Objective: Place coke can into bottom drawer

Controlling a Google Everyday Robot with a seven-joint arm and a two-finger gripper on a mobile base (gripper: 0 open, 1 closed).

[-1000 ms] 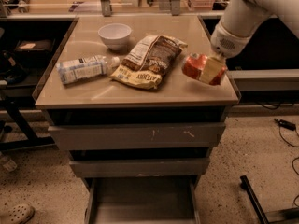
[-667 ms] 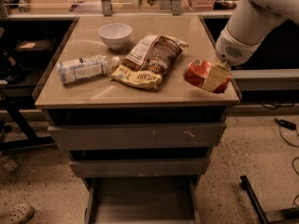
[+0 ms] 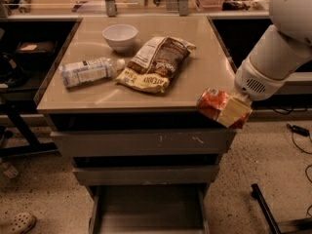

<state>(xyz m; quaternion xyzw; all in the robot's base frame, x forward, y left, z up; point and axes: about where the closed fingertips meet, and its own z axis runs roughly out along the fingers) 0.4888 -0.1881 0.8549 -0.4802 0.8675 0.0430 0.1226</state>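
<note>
1 water bottle lies on its side furthest to the left of my gripper, on the tan tabletop, with its cap end pointing toward my gripper's side. Behind it and a little nearer to my gripper, a white bowl stands upright. Nearer again, the brown-and-yellow snack bag lies flat, its yellow end just beside the bottle's cap, up and to the left of my gripper and apart from it.

Below my gripper and to its left are 3 grey drawers. The top drawer and the middle drawer show scratched fronts. The bottom drawer is pulled out with its flat floor showing, well beneath my gripper and left of it.

The coke can is in my gripper, tilted, at the front right corner of the tabletop and hanging past its front edge. My gripper is clamped on the can, with 1 tan pad lying across the can's right end. My white arm rises up and to the right from there.
</note>
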